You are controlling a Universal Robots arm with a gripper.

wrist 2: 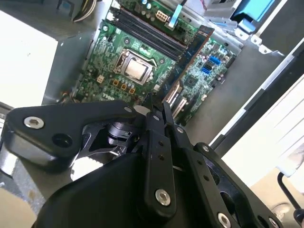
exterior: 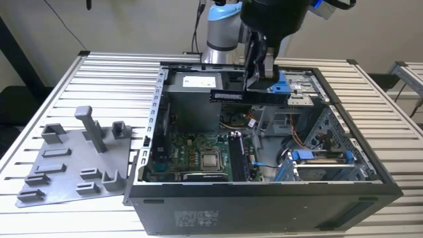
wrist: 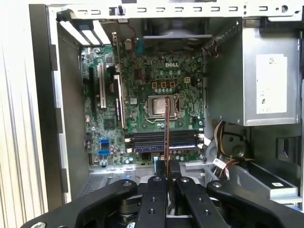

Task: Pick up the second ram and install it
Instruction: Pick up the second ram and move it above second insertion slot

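Note:
The second ram [exterior: 248, 96] hangs level above the open computer case [exterior: 264, 191], dark with a pale label at the end toward the exterior view's left. My gripper [exterior: 255, 88] is shut on its upper edge. In the second wrist view the ram [wrist 2: 190, 52] runs out from the gripper [wrist 2: 156, 110] over the motherboard. The first wrist view shows the ram [wrist: 166, 128] edge-on as a thin line leaving the gripper [wrist: 167, 176], crossing the memory slots [wrist: 164, 141] and the processor socket [wrist: 163, 107]. The stick is well above the slots [exterior: 237, 156], touching nothing else.
A flat grey holder tray [exterior: 69, 171] with an upright T-shaped post [exterior: 89, 126] lies on the slatted table at the exterior view's left. Inside the case are the power supply [exterior: 198, 82], loose cables [exterior: 241, 121] and blue drive brackets [exterior: 317, 157].

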